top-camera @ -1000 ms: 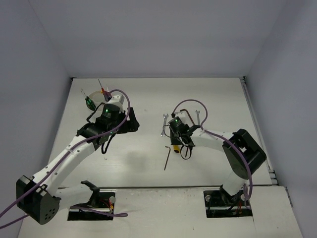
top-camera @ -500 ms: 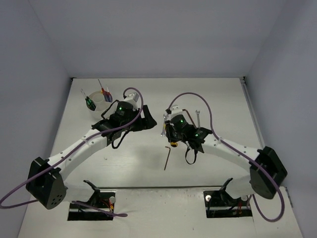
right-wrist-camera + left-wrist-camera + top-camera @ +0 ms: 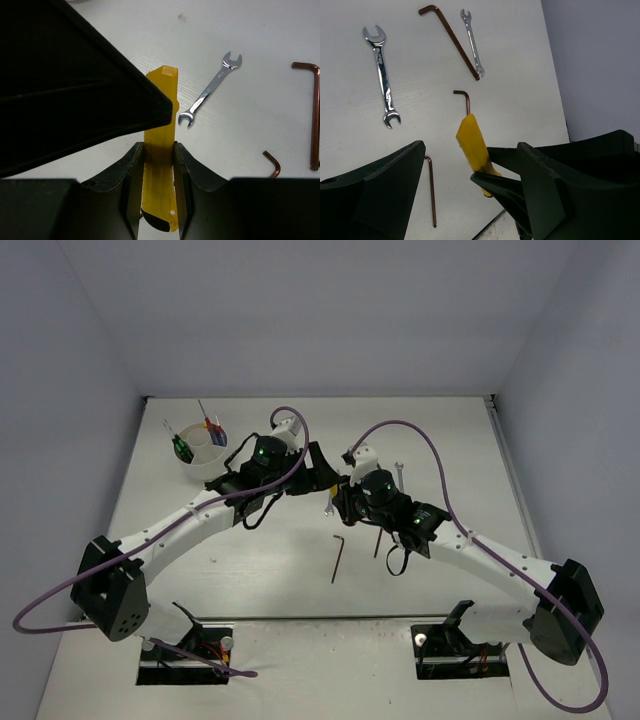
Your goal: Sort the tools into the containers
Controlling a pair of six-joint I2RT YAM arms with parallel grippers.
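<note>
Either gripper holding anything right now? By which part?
Right gripper pinches the knife across its long edges, on the half toward its dark end; the other end sticks out ahead. Left gripper is open, holding nothing.

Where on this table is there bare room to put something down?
Bare table runs from the right arm out to the right wall, and along the back edge right of the white cup. The middle is crowded: the left hand and the right hand, gripping a yellow knife, meet above wrenches and bent keys.
</note>
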